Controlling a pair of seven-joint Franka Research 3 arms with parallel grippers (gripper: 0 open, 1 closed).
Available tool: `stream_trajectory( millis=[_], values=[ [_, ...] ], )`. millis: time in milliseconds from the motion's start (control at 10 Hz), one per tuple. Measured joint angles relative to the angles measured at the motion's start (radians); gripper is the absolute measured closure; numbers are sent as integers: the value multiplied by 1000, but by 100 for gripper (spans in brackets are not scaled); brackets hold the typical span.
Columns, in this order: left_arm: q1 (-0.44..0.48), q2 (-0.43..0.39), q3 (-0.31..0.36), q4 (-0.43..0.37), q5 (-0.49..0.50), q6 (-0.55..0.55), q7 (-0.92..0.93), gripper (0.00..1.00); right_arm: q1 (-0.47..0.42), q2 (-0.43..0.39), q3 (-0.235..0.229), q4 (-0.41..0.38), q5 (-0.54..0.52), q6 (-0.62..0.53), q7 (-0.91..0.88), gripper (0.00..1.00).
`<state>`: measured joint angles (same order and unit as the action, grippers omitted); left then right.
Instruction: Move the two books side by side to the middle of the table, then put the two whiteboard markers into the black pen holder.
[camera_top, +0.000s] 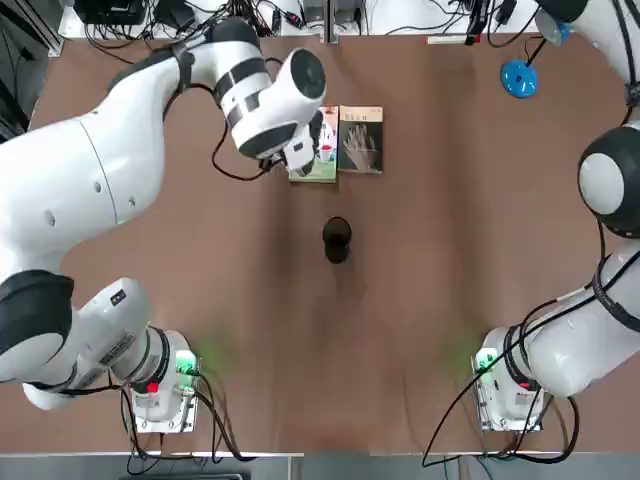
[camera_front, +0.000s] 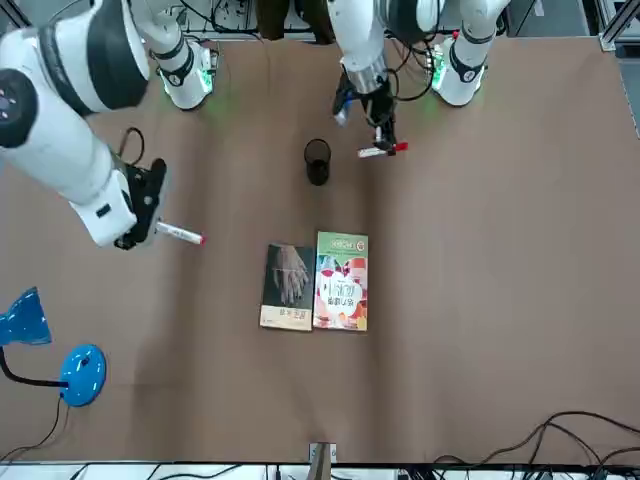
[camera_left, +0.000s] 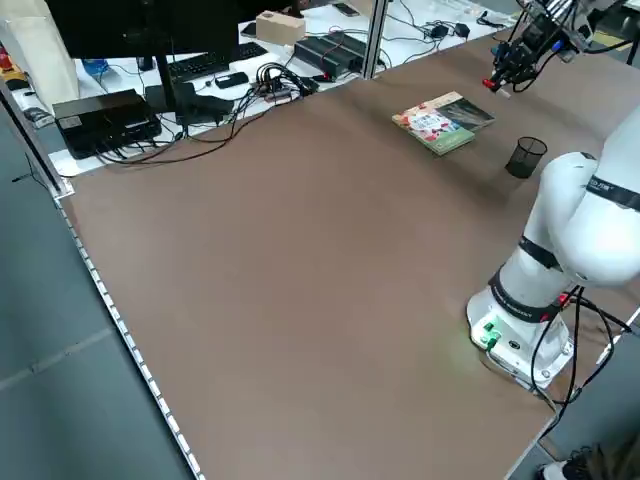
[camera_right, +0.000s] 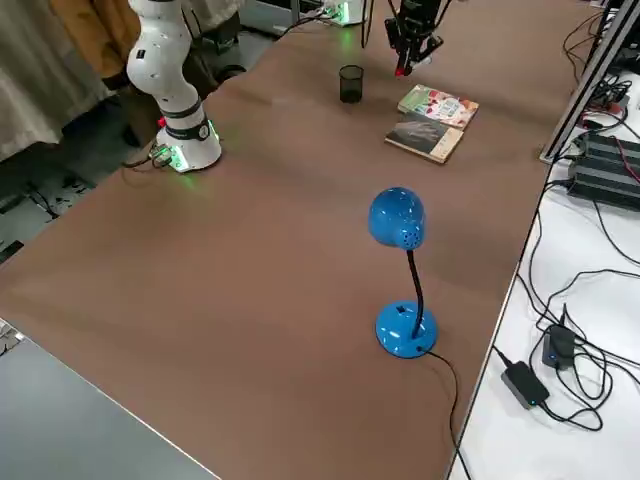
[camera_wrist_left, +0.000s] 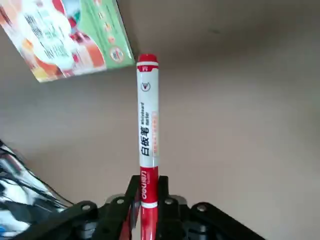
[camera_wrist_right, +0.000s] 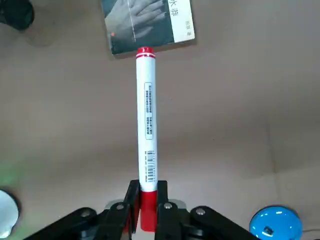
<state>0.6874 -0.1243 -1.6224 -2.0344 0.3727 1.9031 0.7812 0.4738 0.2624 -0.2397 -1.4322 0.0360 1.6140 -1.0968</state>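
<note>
In the front view, the left gripper (camera_wrist_left: 149, 187) is at the upper middle, its two fingers closed firmly on the red end of one marker (camera_wrist_left: 149, 120). The right gripper (camera_wrist_right: 148, 190), at the upper left, is closed in the same way on the other marker (camera_wrist_right: 147, 120), which points to the right and a little down.

In the top view, the left arm (camera_top: 120, 150) rises from the lower left, bends, and covers part of the colourful book (camera_top: 318, 160); the right arm (camera_top: 600, 320) leaves the frame at the right, so its gripper is cut off there. The dark book (camera_front: 287, 287) lies just beside the colourful one, at the centre of the front view. Its cover shows a pale hand. In the wrist views, both books are partly cut off.

The left gripper's marker reads "whiteboard marker" and "白板笔"; its brand begins with "del", the rest I cannot read surely. The other marker carries a barcode and too small print.

The black pen holder (camera_left: 526, 157) stands upright on the table (camera_top: 430, 300), near the centre of the top view.
</note>
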Motion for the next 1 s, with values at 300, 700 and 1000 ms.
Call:
stream_trajectory(
  millis=[300,700,1000],
  values=[
    [23,-26,-87,0,56,116,-10,82,5,18,-2,0,-1,37,7,83],
    [498,-324,-611,111,38,136,-22,83,28,50,-2,-1,-1,70,19,83],
    [520,-421,-652,151,32,130,-22,83,45,77,-2,-1,-1,121,50,83]
  ],
)
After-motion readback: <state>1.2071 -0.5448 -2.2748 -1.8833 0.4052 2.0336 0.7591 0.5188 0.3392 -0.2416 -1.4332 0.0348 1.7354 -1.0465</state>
